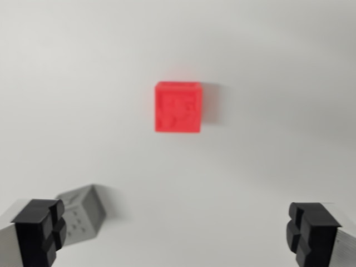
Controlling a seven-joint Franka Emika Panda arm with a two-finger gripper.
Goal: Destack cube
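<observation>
My claw [178, 233] is released: jaws spread wide, one black pad [41, 231] at the lower left of the frame, the other at the lower right, only the grey cube, beside the left pad, and bare white table [267, 83] between them.

Red cube [178, 107] sits centre frame, a bit above the middle, well apart from both pads. Grey cube [82, 213] lies at the lower left, just beside my left-of-frame pad and partly hidden behind it, rotated relative to the red one. Both look to be resting on the table separately, so I judge the destack itself done, or near done. Frame is blurry; can't read surface detail on either cube.

Risks from here:
- Grey cube is right next to that pad. I can't tell whether they touch. Any sideways sweep or closing of the jaws could clip it and knock it across the table, or drag it toward the red cube.
- If I descend straight, the left-of-frame pad may land on the grey cube's edge and tip it.
- If red is the next target, it's off my jaw centreline toward the top of the frame. Closing without recentring means a miss or a one-sided push.
- Blur means my position estimate is soft.
</observation>
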